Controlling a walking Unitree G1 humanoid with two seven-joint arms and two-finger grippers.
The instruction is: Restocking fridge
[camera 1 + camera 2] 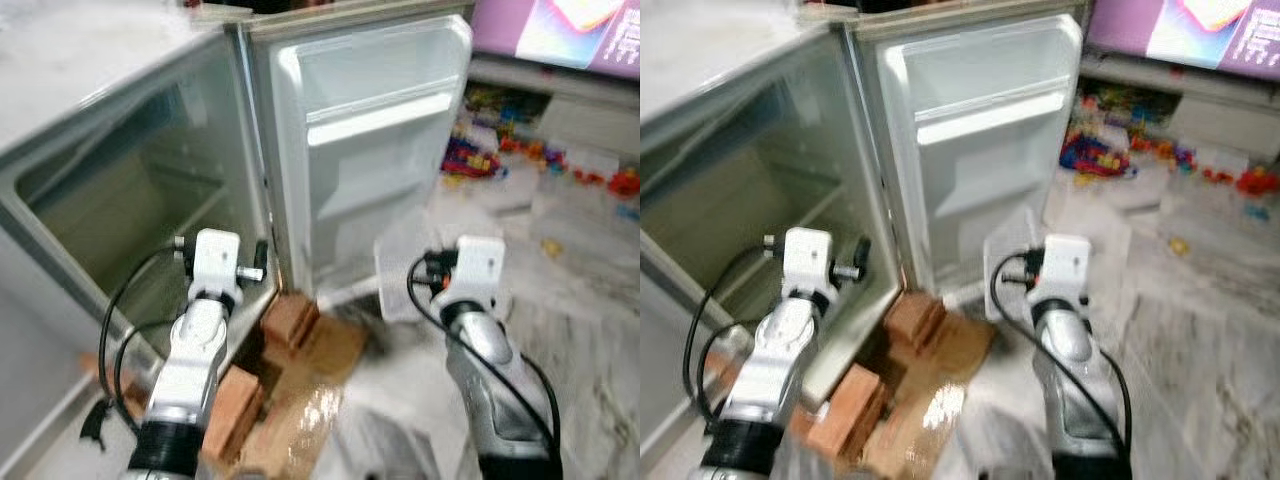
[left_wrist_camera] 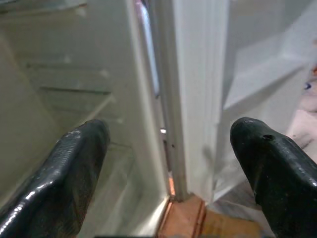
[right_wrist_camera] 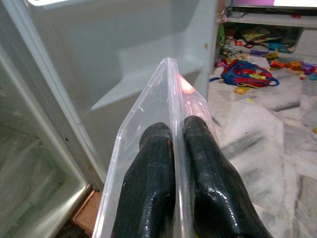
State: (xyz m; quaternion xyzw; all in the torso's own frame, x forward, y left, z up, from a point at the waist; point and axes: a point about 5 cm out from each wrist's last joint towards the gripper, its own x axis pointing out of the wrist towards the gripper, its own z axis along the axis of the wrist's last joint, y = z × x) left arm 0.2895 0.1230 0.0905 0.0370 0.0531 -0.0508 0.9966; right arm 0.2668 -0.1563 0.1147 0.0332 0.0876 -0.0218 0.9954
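Open fridge [image 1: 150, 190] ahead; right hand [image 3: 177, 136] pinches clear (perhaps plastic) sheet [image 3: 148, 134]

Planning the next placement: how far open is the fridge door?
Wide open: the fridge door is swung clear, its inner shelves face the camera, and the fridge interior is exposed.

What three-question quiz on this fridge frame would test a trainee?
1. True or false: the fridge door stands open.
2. What does the right end effector grip? A) a brick B) a clear plastic tray C) a toy
3. How do the left end effector fingers stand?

Key: 1 true. 2 B. 3 spread apart, holding nothing, pointed at the fridge's hinge edge.
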